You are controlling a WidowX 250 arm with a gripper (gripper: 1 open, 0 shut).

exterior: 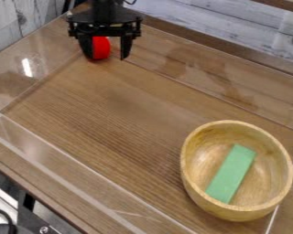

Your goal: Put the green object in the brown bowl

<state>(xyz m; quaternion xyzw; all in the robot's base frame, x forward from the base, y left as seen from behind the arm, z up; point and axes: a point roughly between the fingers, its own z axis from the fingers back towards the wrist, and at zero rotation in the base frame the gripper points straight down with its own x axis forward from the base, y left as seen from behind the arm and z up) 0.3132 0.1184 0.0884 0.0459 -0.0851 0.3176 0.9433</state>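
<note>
Taking the brown bowl (237, 182) as the landmark: far off to its upper left, at the back of the wooden desk (113, 119), the black tool (105, 47) is pointing steeply downward with its two fingers (81, 47) standing wide apart, one on either side of a small red toy (102, 46). The toy is sitting on the desk between those fingers, and the tool is not gripping it; whether either finger is touching the toy cannot be told from this view. Between the tool and the bowl, the wood-grain surface is lying bare, with a clear wall (27, 69) catching light along the left side, well away from the bowl. The bowl itself is sitting near the front right corner of the desk, upright, its thick tan rim facing the camera. The green object (231, 174) is lying flat inside the bowl, slanting from lower left to upper right across the bowl's floor, fully within the rim and well apart from the tool.
</note>
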